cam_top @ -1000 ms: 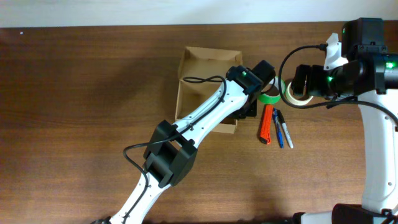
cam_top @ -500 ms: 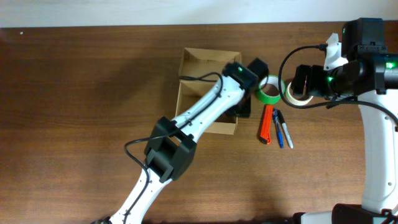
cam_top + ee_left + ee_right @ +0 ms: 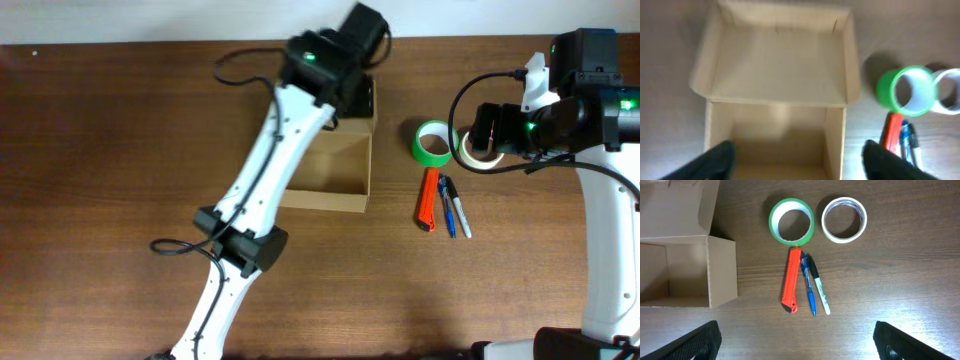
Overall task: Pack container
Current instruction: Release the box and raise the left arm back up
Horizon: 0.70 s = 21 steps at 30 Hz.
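Nearest the front edge of the wooden surface (image 3: pixel 900 280) lie an orange utility knife (image 3: pixel 792 282), a blue pen (image 3: pixel 807 287) and a black marker (image 3: pixel 818 287). They are side by side, pointing front to back, and the pen touches or almost touches its neighbours. They look set out as the load, just right of the container (image 3: pixel 720 272) and under the right arm.

The right claw (image 3: pixel 796 330) hangs above them with its fingers spread wide and nothing between them, probably waiting to pick.

The container stands open, mouth up, apparently empty; its floor is shaded in the right wrist view and its left end is cut off there.

Just beyond the tools, the green tape roll (image 3: pixel 791 221) touches the knife's far tip. The white tape roll (image 3: pixel 844 219) lies flat beside it, with a narrow gap between them. From overhead the right claw overlaps the white roll.

Farther back, the lid flap (image 3: pixel 775 65) is folded away from the opening, which leaves the mouth free for loading. Overhead, the left arm (image 3: pixel 270 170) crosses the container and hides most of that flap.

The left claw (image 3: pixel 797 150) is at the far end, spread and holding nothing. It may be there for the lid, but I cannot tell what it is doing or has just done. Its view is blurred, but it is clear of the cardboard.
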Each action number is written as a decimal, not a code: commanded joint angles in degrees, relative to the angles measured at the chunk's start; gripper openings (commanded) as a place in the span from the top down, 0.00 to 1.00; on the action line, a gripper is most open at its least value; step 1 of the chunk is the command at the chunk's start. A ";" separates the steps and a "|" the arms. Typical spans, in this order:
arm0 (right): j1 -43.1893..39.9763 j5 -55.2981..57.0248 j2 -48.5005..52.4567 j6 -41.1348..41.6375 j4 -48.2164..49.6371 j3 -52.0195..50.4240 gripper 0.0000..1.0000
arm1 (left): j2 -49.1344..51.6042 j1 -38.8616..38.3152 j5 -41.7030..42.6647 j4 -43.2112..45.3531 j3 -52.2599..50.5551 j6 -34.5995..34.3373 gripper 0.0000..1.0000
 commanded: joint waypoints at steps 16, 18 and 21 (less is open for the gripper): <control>-0.63 10.32 8.76 4.17 4.50 -4.83 0.96 | -13.99 22.34 -12.11 -0.39 3.26 19.21 0.00; -0.57 7.15 11.32 4.13 6.97 -6.54 0.96 | -13.99 25.35 -11.96 -0.39 2.43 19.23 0.00; -0.52 3.52 16.06 4.15 10.45 -7.43 0.96 | -13.97 29.46 -12.00 -0.39 0.15 19.37 0.00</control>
